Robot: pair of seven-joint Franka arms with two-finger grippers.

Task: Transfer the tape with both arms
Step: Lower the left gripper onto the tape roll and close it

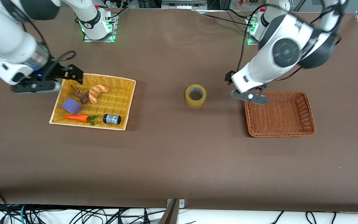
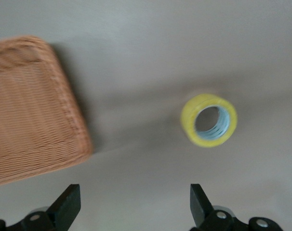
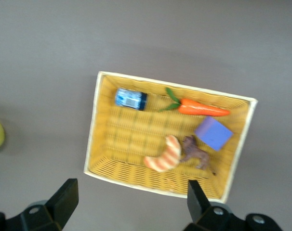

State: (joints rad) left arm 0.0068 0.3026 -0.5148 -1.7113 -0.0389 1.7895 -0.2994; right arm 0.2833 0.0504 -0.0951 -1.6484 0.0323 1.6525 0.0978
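Now: tape roll [image 1: 195, 95] flat on bare table, between both spread-fingered, empty grippers. Left gripper [image 1: 250, 96] over brown basket's [image 1: 306, 124] rim; right gripper [image 1: 68, 74] over yellow basket's [image 1: 126, 102] corner.

We find the table [image 1: 166, 161] covered in a matt brown sheet, smooth and even. The tape [image 1: 195, 95] is translucent yellowish film with a slight gloss, its hole lined grey. Both baskets are woven wicker: the yellow basket [image 1: 126, 102] pale and finely ribbed, the orange basket [image 1: 309, 115] reddish-brown and coarser. The jar [image 1: 112, 119] looks dark and glossy with a paper-like label. The arms' shells [image 1: 259, 71] are glossy white plastic; the left gripper [image 2: 134, 207] and right gripper [image 3: 131, 204] are matt black
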